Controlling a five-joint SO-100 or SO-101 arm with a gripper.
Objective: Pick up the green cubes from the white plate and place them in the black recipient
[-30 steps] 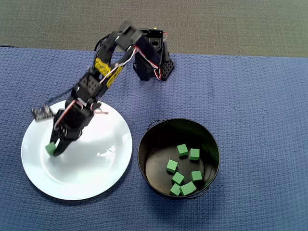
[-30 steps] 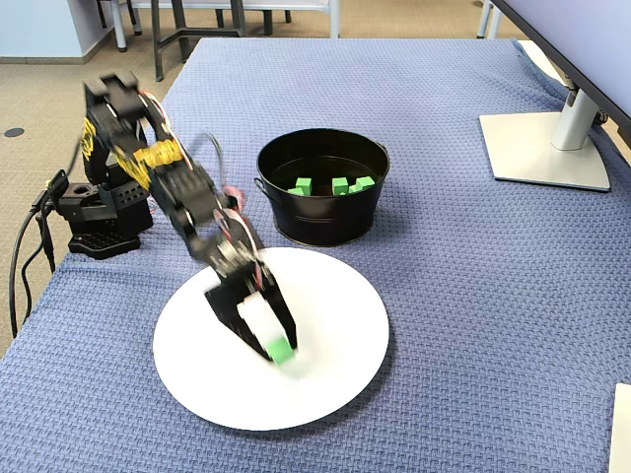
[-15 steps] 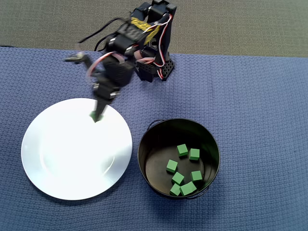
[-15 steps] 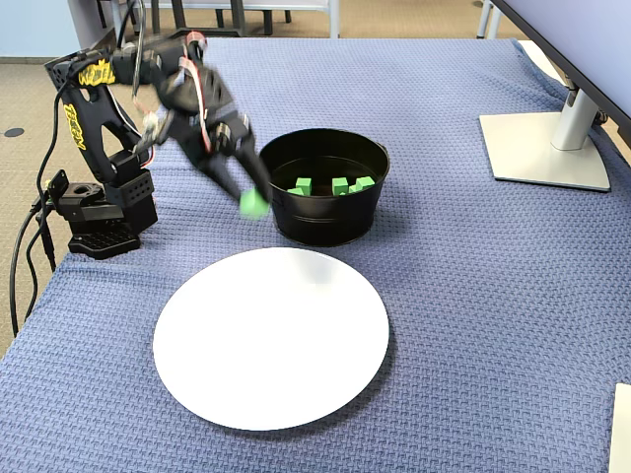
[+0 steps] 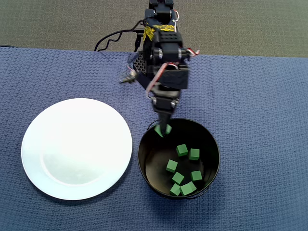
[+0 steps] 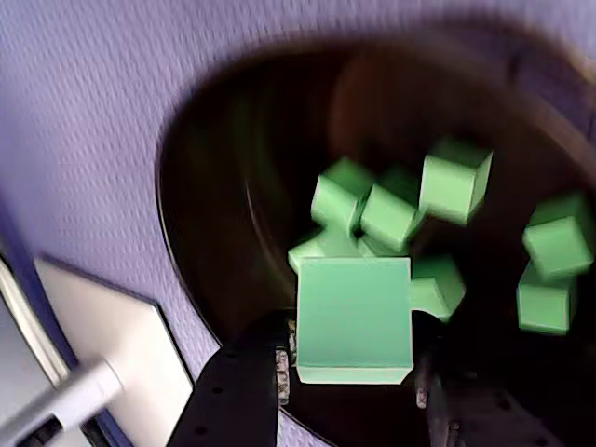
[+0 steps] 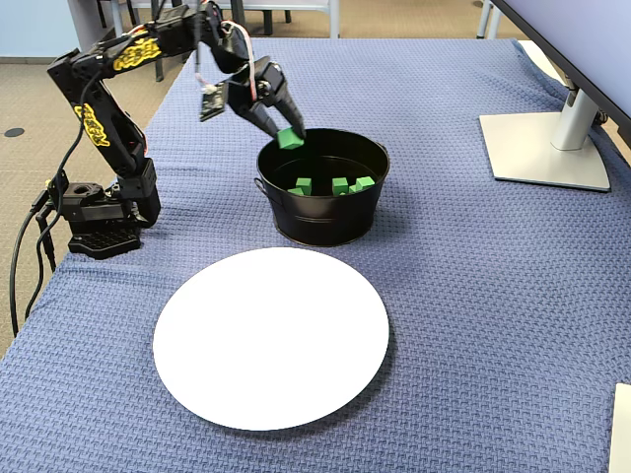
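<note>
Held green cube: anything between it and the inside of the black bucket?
Nothing visible. The claw holds the cube just above the black bucket's near rim, the opening is uncovered, and the seven cubes already inside lie loose on the bottom, well below.

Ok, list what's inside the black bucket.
Seven loose green cubes lie in the black bucket. An eighth cube hangs in the gripper above the near rim. Nothing else shows.
</note>
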